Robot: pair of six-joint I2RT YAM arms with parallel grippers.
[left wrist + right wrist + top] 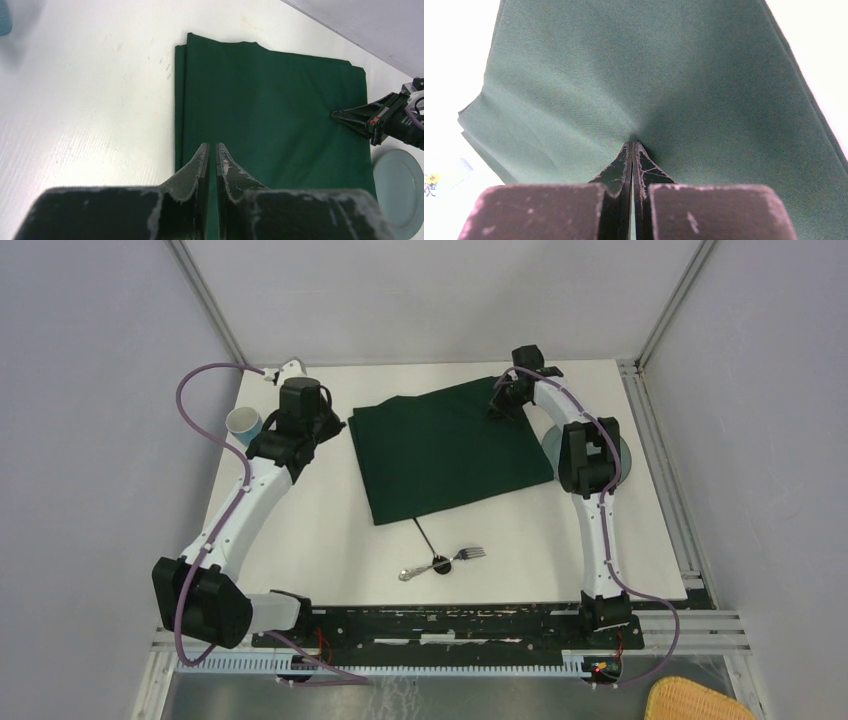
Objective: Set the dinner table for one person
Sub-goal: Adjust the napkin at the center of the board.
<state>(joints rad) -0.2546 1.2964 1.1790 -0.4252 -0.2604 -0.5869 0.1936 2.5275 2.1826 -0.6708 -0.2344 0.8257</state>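
- Top external view is showing the dinner table (300,530), a plain white tabletop, stretching away from the arm bases and carrying everything else.
- A fork (471,554) and a spoon (412,572) are lying close to the table's near edge. The spoon's thin dark handle (428,540) is pointing toward the cloth.
- A dark green cloth (445,445) is lying folded across the middle and far part of the table, with its near corner just beside the dark handle's tip.
- A pale blue plate (400,190) is sitting just right of the cloth, partly hidden under the right arm.
- The left gripper (212,146) is hanging at the cloth's left edge, its fingers nearly pressed together with a thin slit between them. It is not pinching fabric.
- A pale blue cup (243,423) is sitting at the far left, beside the left arm.
- The right gripper (631,142) is pinching the cloth near its far right corner, jaws pressed together and fabric puckering toward the tips.
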